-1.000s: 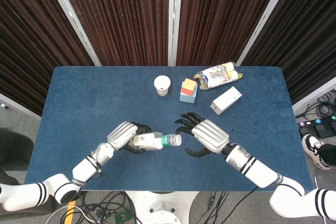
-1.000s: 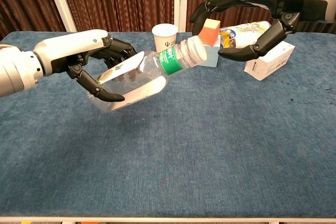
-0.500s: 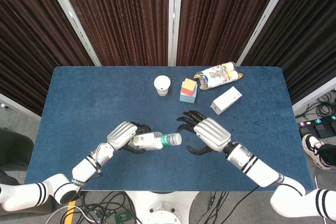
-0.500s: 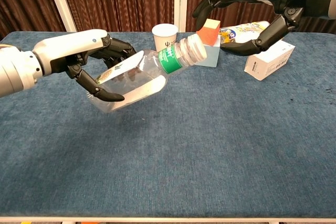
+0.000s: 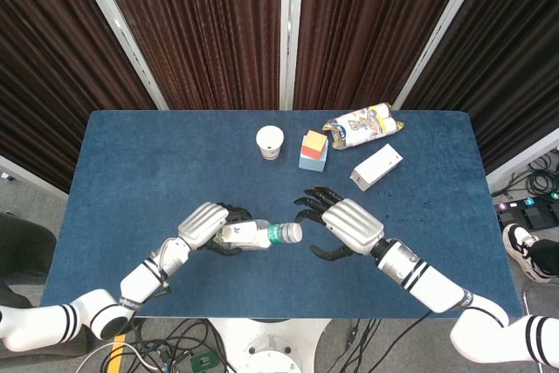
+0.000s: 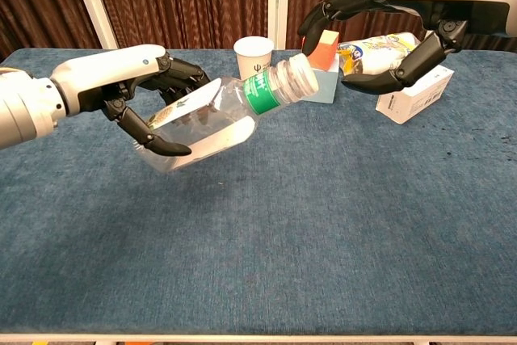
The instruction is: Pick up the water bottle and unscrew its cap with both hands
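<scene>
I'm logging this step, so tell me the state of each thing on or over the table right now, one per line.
Water bottle: lifted off the table, tilted, cap toward the right hand.
Cap: on the bottle, not gripped.
Left hand: grips the bottle's body.
Right hand: fingers spread, holding nothing, just beyond the cap.
Paper cup: upright, open top.
Snack bag: lying flat.
White box: lying flat.

Clear water bottle (image 6: 212,115) with green label, white cap (image 6: 303,73) on, tilted cap-up above table.
</scene>
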`<action>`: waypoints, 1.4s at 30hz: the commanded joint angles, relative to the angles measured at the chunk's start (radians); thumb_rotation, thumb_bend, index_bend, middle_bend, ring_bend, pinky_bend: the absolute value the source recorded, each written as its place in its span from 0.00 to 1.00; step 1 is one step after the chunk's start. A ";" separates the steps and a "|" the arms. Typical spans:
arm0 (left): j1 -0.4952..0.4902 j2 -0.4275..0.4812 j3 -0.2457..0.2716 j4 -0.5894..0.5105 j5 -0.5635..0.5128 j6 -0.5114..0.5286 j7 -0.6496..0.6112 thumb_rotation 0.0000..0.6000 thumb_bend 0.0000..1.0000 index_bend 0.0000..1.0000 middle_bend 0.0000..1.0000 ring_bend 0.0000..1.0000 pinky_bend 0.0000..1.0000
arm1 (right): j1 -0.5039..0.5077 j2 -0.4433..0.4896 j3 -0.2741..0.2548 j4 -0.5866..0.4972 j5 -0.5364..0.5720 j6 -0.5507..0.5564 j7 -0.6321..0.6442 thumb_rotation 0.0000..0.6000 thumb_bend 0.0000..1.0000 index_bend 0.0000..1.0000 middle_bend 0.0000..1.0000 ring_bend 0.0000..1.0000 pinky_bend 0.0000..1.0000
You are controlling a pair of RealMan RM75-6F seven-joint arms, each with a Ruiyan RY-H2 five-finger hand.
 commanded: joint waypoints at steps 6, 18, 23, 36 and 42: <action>0.000 0.000 0.000 0.005 -0.001 -0.002 -0.004 1.00 0.34 0.56 0.58 0.44 0.42 | 0.001 -0.002 0.001 -0.002 -0.002 0.001 -0.002 0.86 0.31 0.28 0.12 0.00 0.00; 0.000 0.010 -0.007 -0.019 -0.001 -0.002 -0.084 1.00 0.34 0.56 0.58 0.44 0.42 | -0.011 -0.037 0.022 0.036 0.002 0.053 -0.004 0.89 0.31 0.27 0.12 0.00 0.00; -0.004 0.020 -0.011 -0.020 0.006 -0.002 -0.109 1.00 0.34 0.56 0.58 0.44 0.42 | -0.014 -0.067 0.029 0.059 -0.023 0.089 -0.018 1.00 0.30 0.27 0.13 0.00 0.00; -0.010 0.027 -0.016 -0.025 0.002 -0.007 -0.111 1.00 0.34 0.56 0.57 0.44 0.42 | -0.008 -0.102 0.033 0.078 -0.037 0.107 -0.047 1.00 0.24 0.27 0.14 0.00 0.00; -0.011 0.028 -0.014 -0.027 0.002 -0.009 -0.112 1.00 0.34 0.56 0.57 0.44 0.42 | -0.004 -0.106 0.034 0.081 -0.031 0.102 -0.047 1.00 0.23 0.27 0.14 0.00 0.00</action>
